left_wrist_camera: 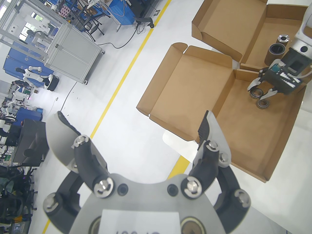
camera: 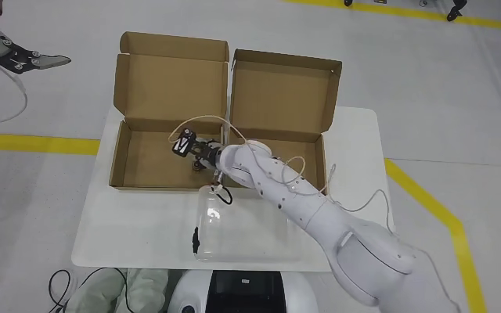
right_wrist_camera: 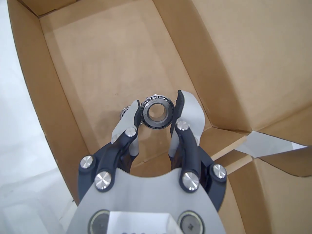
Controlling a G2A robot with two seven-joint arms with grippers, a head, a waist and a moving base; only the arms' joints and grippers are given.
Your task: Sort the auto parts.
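Note:
My right gripper [right_wrist_camera: 158, 98] is over the left cardboard box [right_wrist_camera: 102, 57], shut on a steel roller bearing [right_wrist_camera: 157, 114] held by its sides, bore facing the camera. A second bearing [right_wrist_camera: 123, 113] lies on the box floor just behind one finger. From farther off, the right gripper [left_wrist_camera: 262, 91] holds the bearing [left_wrist_camera: 255, 94] near the box's inner wall, with the other bearing [left_wrist_camera: 262, 103] beside it. From above, the right gripper [camera: 202, 159] is at the box's right end. My left gripper [left_wrist_camera: 132, 118] hangs open with nothing in it, over the floor left of the table [camera: 47, 59].
The right cardboard box [left_wrist_camera: 258, 32] holds a dark sleeve [left_wrist_camera: 276, 53] and a silver bushing [left_wrist_camera: 282, 38]. Both boxes have lids folded back [camera: 168, 74]. A clear plastic bag [camera: 215, 223] lies on the white table [camera: 117, 227] in front of the boxes.

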